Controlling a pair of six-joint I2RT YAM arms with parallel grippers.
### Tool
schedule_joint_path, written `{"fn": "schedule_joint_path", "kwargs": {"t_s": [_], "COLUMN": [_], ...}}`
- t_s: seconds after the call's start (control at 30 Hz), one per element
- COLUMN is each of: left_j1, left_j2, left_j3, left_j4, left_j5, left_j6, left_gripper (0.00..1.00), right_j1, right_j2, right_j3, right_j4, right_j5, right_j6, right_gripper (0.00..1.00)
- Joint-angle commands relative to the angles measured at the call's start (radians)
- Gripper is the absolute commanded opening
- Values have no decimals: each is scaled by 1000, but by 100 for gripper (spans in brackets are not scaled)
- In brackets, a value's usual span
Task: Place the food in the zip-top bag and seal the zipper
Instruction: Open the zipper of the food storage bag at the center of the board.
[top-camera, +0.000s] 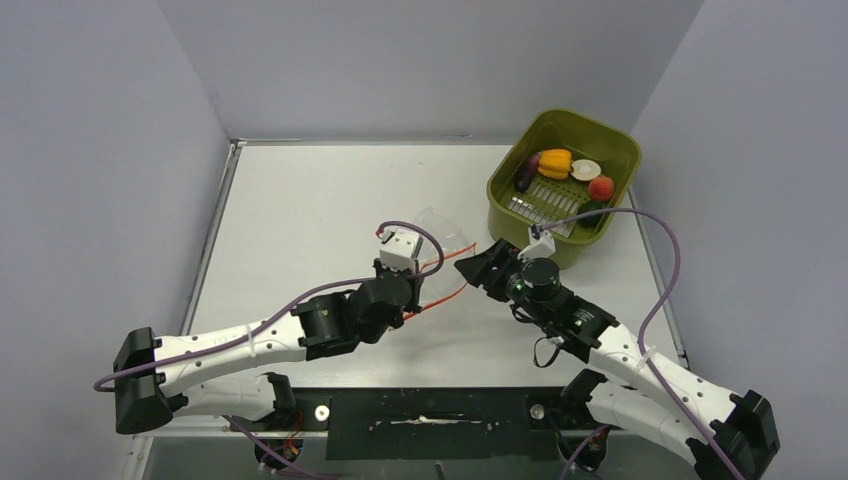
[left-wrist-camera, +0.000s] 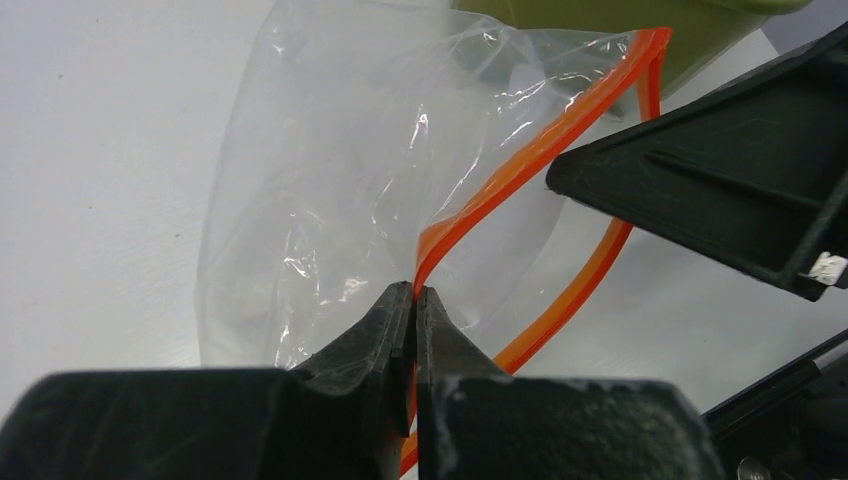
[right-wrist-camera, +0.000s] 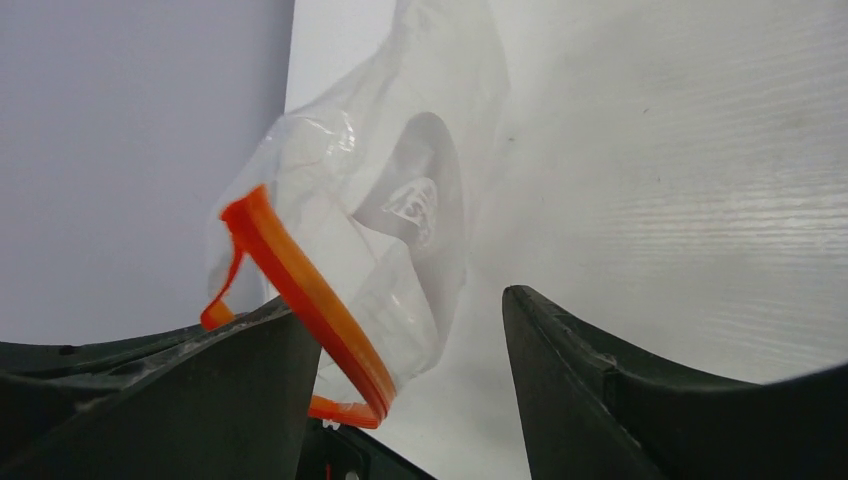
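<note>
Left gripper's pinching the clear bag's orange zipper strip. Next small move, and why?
Probably shut the right gripper on the free lip of the thin orange zipper strip. The left gripper is shut on the other lip of the clear crinkly plastic bag, the right's jaws stand open with the free lip seemingly between them, and the toy food lies in the olive-green plastic basket.

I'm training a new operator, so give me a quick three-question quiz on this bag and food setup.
1. True or false: the left claw is shut on the zipper.
2. Fill in: the right claw is ____.
3. What holds the food? A) left claw B) basket C) right claw

Key: 1 true; 2 open; 3 B.
</note>
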Motion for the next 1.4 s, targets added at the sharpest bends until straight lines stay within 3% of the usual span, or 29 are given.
{"fn": "schedule_joint_path", "kwargs": {"t_s": [0.0, 0.33, 0.67, 0.83, 1.1, 1.23, 1.37], "left_j1": [0, 52, 166, 167, 178, 214, 270], "left_j2": [-45, -52, -84, -86, -81, -96, -137], "left_j3": [39, 93, 54, 29, -11, -26, -64], "left_j4": [-2, -103, -94, -53, -46, -48, -15], "left_j5": [-56, -93, 28, 49, 65, 123, 202], "left_j6": [-73, -83, -92, -44, 9, 11, 21], "left_gripper": [0, 0, 0, 0, 0, 0, 0], "right_j1": [8, 106, 113, 113, 113, 110, 109], "right_j2": [82, 219, 227, 185, 60, 38, 54], "right_j3": [34, 12, -68, -47, 58, 147, 240], "right_j4": [115, 85, 79, 102, 59, -36, -107], "right_j5": [-58, 2, 96, 54, -15, 36, 136], "right_j6": [56, 64, 23, -58, -349, -486, -624], "right_gripper": [64, 54, 41, 54, 79, 90, 92]}}
